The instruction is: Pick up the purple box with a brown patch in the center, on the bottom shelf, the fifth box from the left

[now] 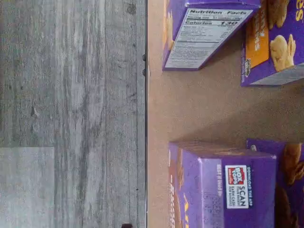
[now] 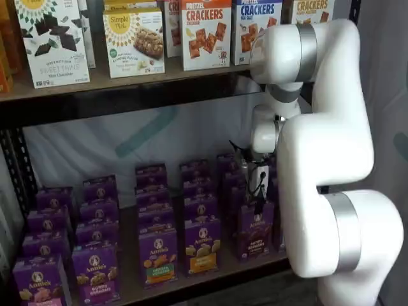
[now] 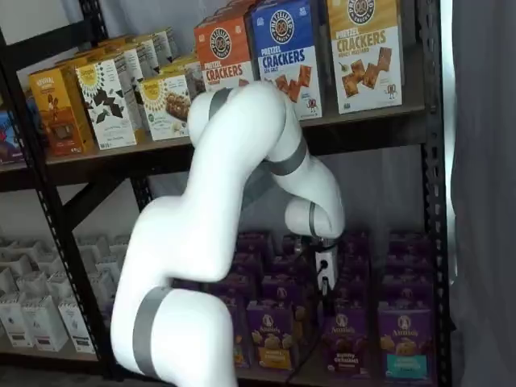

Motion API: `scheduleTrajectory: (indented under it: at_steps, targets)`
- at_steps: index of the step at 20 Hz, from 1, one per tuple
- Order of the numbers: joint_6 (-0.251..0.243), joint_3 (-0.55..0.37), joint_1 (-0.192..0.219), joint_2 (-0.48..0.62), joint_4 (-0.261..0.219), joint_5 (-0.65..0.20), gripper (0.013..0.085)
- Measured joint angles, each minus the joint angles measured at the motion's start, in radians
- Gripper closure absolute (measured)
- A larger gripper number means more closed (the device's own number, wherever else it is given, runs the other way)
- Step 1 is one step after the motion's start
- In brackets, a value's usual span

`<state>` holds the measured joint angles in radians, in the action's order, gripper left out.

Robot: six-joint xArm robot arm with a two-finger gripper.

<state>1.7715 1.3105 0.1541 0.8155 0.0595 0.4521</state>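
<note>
The purple box (image 2: 255, 233) with a brown centre band stands upright at the front of the bottom shelf (image 2: 210, 274), right of the box with the orange-yellow patch (image 2: 203, 245). It also shows in a shelf view (image 3: 342, 342). My gripper (image 2: 259, 203) hangs just above and slightly behind this box's top; in a shelf view (image 3: 326, 300) only dark fingers show side-on, with no gap to judge. It holds nothing. In the wrist view a purple box top with a Box Tops label (image 1: 223, 190) lies close below the camera; its brownish front faces the shelf edge.
More purple boxes stand in rows behind and beside it, with a teal-patch box (image 3: 403, 345) to its right. The upper shelf rail (image 2: 127, 95) is overhead. A black rack post (image 3: 431, 201) stands at the right. The wrist view shows tan shelf board (image 1: 199, 104) and grey floor (image 1: 71, 114).
</note>
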Motion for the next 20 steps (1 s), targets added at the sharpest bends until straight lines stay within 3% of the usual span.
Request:
scheduleTrajectory:
  at_steps: [8,20]
  targets:
    - [-0.044,0.07,0.005,0.055,-0.055,0.028,0.013]
    - [-0.059,0.175,0.015,0.146,-0.084,0.073,0.013]
